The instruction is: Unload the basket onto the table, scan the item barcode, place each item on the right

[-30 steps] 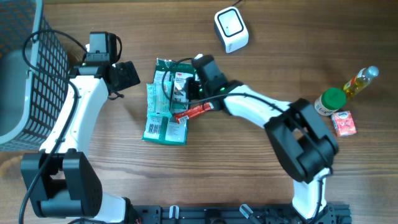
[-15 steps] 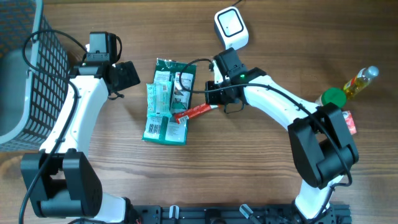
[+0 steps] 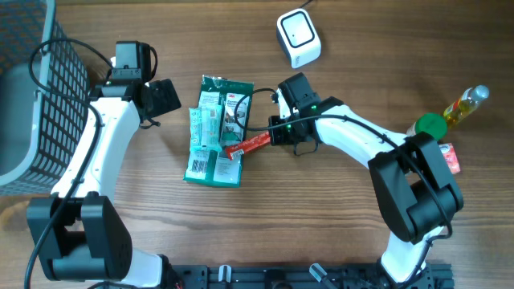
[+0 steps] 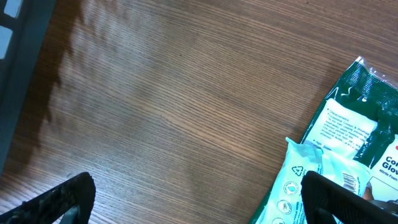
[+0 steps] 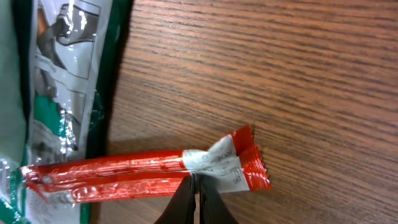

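A red stick packet with a white label lies on the table, its left end resting on a pile of green and white packets. My right gripper is shut, and its tips are at the lower edge of the red packet near the white label. The white barcode scanner stands at the back of the table. To the left of the pile my left gripper hangs wide open above bare wood, holding nothing. One finger hangs to the left of the green packet.
A dark mesh basket stands at the left edge. At the far right stand a yellow bottle, a green-lidded jar and a small pink pack.
My right gripper left the top of the green pile, swung right, then came down at the red packet's right end. The left arm stayed still.
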Available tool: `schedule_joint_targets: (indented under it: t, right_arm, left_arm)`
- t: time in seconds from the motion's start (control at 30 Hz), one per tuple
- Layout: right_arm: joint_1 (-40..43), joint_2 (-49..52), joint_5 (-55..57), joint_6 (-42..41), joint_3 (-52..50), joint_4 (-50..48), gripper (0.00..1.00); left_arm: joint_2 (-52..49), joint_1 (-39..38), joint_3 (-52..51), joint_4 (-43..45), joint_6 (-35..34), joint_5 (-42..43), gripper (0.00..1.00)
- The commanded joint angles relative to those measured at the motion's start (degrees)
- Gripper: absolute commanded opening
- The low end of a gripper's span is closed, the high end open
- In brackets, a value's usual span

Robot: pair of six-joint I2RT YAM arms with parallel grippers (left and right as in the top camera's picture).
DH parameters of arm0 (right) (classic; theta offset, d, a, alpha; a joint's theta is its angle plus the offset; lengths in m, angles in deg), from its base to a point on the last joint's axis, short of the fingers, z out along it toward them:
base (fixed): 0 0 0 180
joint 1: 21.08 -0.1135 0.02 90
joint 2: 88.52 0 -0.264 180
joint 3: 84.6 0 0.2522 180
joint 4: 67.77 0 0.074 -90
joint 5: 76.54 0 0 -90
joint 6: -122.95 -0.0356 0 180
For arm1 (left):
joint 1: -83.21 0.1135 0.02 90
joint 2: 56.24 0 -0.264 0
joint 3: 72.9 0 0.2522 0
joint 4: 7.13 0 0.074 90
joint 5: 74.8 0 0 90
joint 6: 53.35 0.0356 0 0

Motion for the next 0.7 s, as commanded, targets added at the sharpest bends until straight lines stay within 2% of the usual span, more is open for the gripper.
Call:
schedule_joint_targets:
  t: [0.0,0.13,0.23,0.33,0.67]
  right_arm:
    - [-0.13,-0.31,1.60,-0.94,-0.81,-0.44,0.06]
    - [-0.13,-0.31,0.33,-2.58,-0.81,-1.33,0.06]
    - [0.02,-0.31,-8.72,-2.23,-0.79,-4.35,0.08]
    - [0.15,-0.31,-11.56,-2.38,-0.79,-5.77,0.09]
    - [0.07,-0.31,-3.74,-2.40,-0.81,-5.05,0.12]
  left_arm:
    - [-0.46,0.15,-0.26,0.02,-0.09,-0.50,1.00]
    - [-0.46,0.15,-0.26,0.02,-0.09,-0.50,1.00]
    - [-0.46,0.15,-0.26,0.02,-0.07,-0.50,1.00]
    - [-0.46,0.15,-0.26,0.02,-0.07,-0.50,1.00]
    - [-0.46,0.15,-0.26,0.02,-0.09,-0.50,1.00]
